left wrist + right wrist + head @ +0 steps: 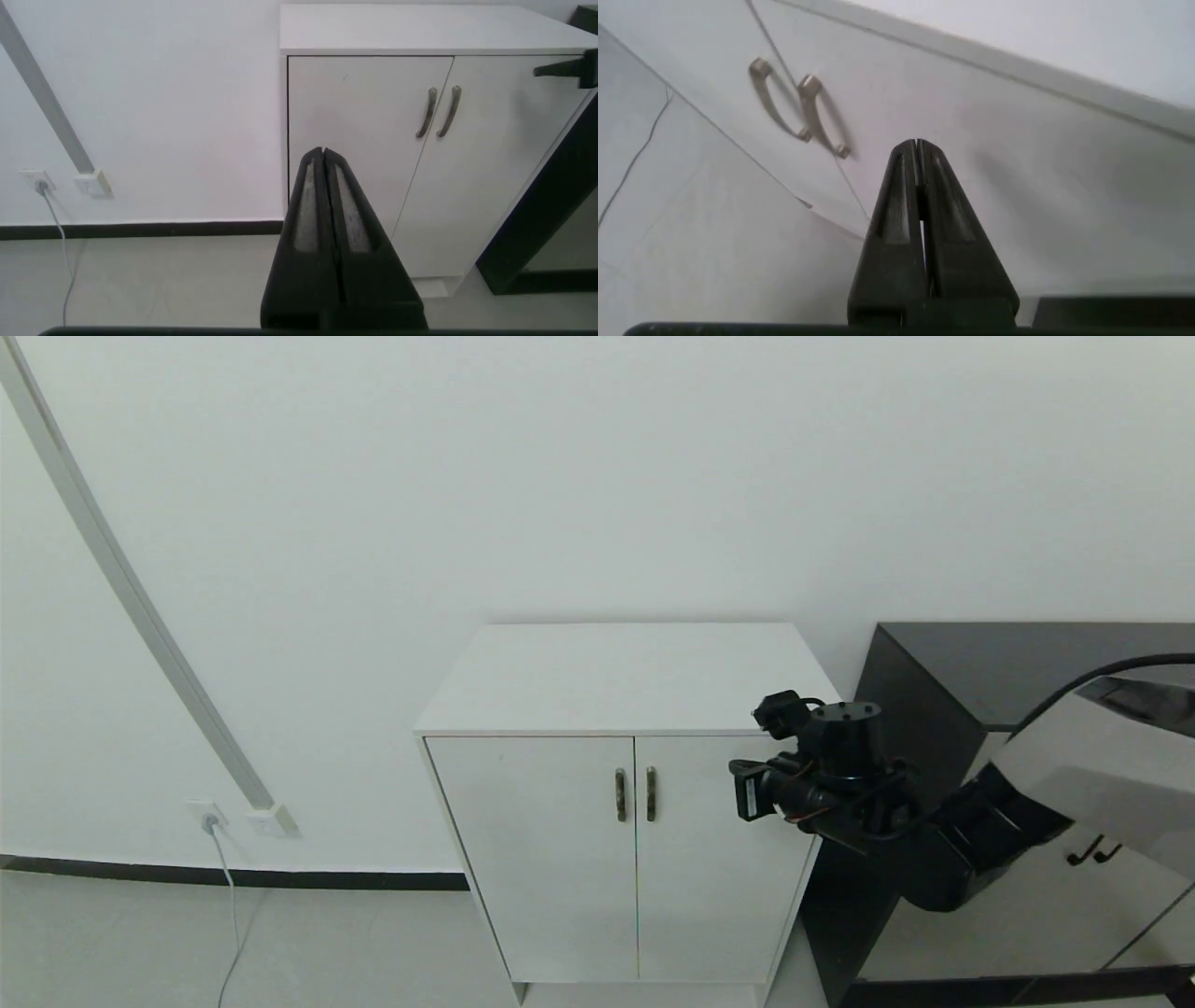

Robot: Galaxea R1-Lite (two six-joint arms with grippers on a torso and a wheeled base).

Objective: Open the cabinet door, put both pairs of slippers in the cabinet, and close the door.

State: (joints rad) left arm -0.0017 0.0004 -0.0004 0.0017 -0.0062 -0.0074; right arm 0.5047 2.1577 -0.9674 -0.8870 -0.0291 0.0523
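REMOTE RIG, CABINET STATION: Nearest my left wrist camera, the left jaws are pressed together with nothing between them, well above the floor [140, 280]. There is open room ahead of them up to the white cabinet [374, 140].

In the head view the right arm [971, 840] lies across the cabinet's right front edge, level with the upper part of the right door [709, 896]. The right jaws are likewise closed and empty, and they point at that door's face. From the right wrist camera I cannot tell whether the tips touch the panel.

Both doors are shut. The left door [532, 859] meets the right at a centre seam, with the left handle [621, 794] and right handle [651, 793] just either side of it.

The cabinet stands on the floor with its back against the wall [597, 476]. A dark unit [934, 681] sits just beside its right side, while its left side faces open floor. Well apart on that side, a socket [207, 816] holds a cable [229, 915] that drops to the floor. A slanted conduit [121, 579] climbs the wall above it.
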